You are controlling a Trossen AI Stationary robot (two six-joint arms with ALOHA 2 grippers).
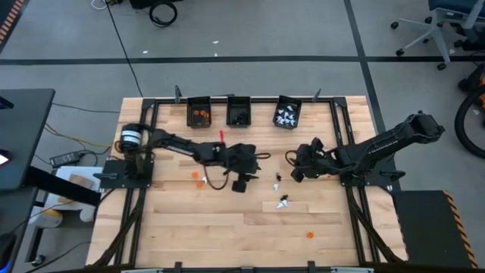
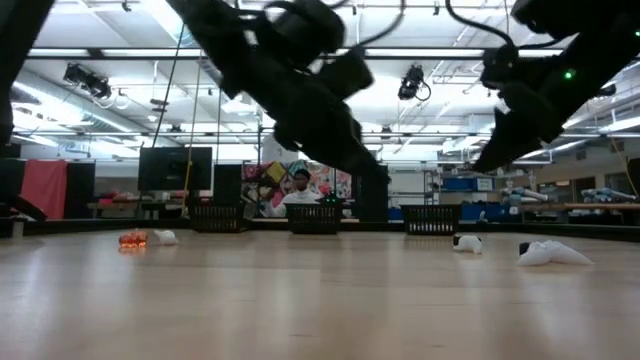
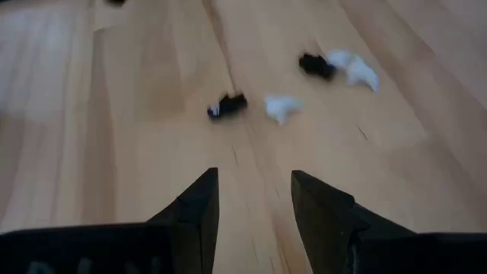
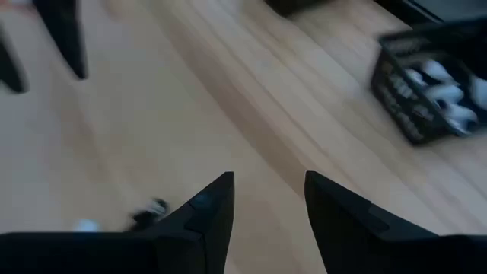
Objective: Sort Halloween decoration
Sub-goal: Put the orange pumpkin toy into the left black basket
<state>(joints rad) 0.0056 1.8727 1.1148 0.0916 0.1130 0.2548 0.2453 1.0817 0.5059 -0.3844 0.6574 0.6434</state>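
Observation:
The Halloween decoration is tiny trinkets scattered on the wooden table. A black and white pair (image 1: 277,180) and a group of one black and two white ones lie mid-table, with orange ones (image 1: 198,180) to the left and one orange piece (image 1: 309,234) near the front. My left gripper (image 1: 241,182) hovers open above the table's middle. In its wrist view a black trinket (image 3: 227,106) and a white one (image 3: 280,106) lie ahead of the fingers. My right gripper (image 1: 297,173) hangs open right of centre, with nothing between its fingers (image 4: 205,202).
Three small black bins stand along the far edge: one with orange pieces (image 1: 198,114), one with black pieces (image 1: 239,114), one with white pieces (image 1: 286,114), the last also in the right wrist view (image 4: 430,87). Bare wood lies toward the near edge.

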